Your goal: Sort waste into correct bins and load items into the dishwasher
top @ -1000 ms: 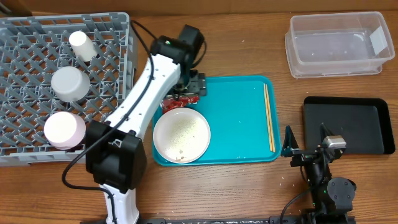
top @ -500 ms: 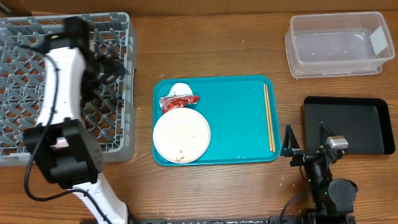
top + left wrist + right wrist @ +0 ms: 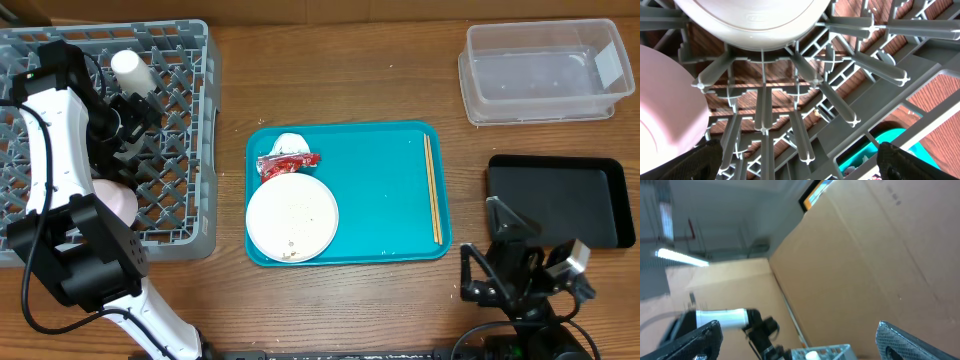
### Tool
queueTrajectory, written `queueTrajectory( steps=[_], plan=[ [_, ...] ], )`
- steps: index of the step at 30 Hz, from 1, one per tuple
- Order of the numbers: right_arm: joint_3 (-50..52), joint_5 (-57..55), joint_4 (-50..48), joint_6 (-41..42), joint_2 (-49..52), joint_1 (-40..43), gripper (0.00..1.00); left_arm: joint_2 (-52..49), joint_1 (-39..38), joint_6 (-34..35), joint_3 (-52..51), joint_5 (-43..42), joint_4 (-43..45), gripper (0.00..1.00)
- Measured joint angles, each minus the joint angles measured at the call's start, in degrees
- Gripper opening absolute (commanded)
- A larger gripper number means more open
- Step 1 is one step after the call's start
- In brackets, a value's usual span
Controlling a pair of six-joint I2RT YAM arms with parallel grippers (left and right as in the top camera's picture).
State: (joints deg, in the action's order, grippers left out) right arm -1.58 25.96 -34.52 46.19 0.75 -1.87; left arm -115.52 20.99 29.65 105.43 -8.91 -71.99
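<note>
My left gripper (image 3: 133,106) hangs open and empty over the grey dish rack (image 3: 180,60). In the left wrist view its jaws (image 3: 800,160) are spread above the rack's lattice (image 3: 762,107), with the off-white bowl (image 3: 750,20) ahead and the pinkish-white bowl (image 3: 665,115) to the left. The small white cup (image 3: 127,68) lies in the rack. The white plate (image 3: 292,218) with rice grains (image 3: 290,225), the red wrapper (image 3: 287,164) and the tissue (image 3: 290,143) sit on the teal tray (image 3: 380,180), chopsticks (image 3: 432,190) along its right side. My right gripper (image 3: 535,250) is open, empty and tilted upward.
The clear tub (image 3: 545,70) stands at the back right and the black tray (image 3: 565,200) in front of it, close to my right arm. The right wrist view (image 3: 800,340) shows a cardboard wall, the left arm and the rack's corner.
My left gripper has swung from the wrapper on the teal tray over to the dish rack, empty. My right arm has turned and tilted at the front right.
</note>
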Motion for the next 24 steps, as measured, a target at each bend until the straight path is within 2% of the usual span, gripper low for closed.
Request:
queueTrajectory(
  steps=[4, 6, 12, 15, 18, 21, 24],
  plan=[
    [-5.7, -2.51, 4.31, 1.53, 2.51, 0.0, 1.0, 0.0, 0.0, 0.0, 0.0, -0.15, 0.0, 1.0],
    [-12.55, -3.13, 9.11, -0.28, 6.45, 0.0, 1.0, 0.0, 0.0, 0.0, 0.0, -0.28, 0.02, 1.0],
    [-44.7, 1.73, 31.65, -13.14, 33.81, -0.13, 0.99, 0.0, 0.0, 0.0, 0.0, -0.52, 0.04, 1.0],
    [-61.07, 5.33, 47.84, -19.17, 49.27, -2.32, 0.99, 0.0, 0.0, 0.0, 0.0, -0.55, -0.02, 1.0],
    [-75.56, 5.01, 63.01, -25.64, 63.6, -7.8, 0.99, 0.0, 0.0, 0.0, 0.0, -0.55, 0.0, 1.0],
    [-89.05, -0.83, 76.96, -31.01, 77.33, -15.69, 1.0, 0.0, 0.0, 0.0, 0.0, -0.55, 0.02, 1.0],
    [-97.29, -7.65, 83.49, -34.03, 87.89, -22.53, 1.0, 0.0, 0.0, 0.0, 0.0, -0.5, 0.02, 1.0]
  ],
)
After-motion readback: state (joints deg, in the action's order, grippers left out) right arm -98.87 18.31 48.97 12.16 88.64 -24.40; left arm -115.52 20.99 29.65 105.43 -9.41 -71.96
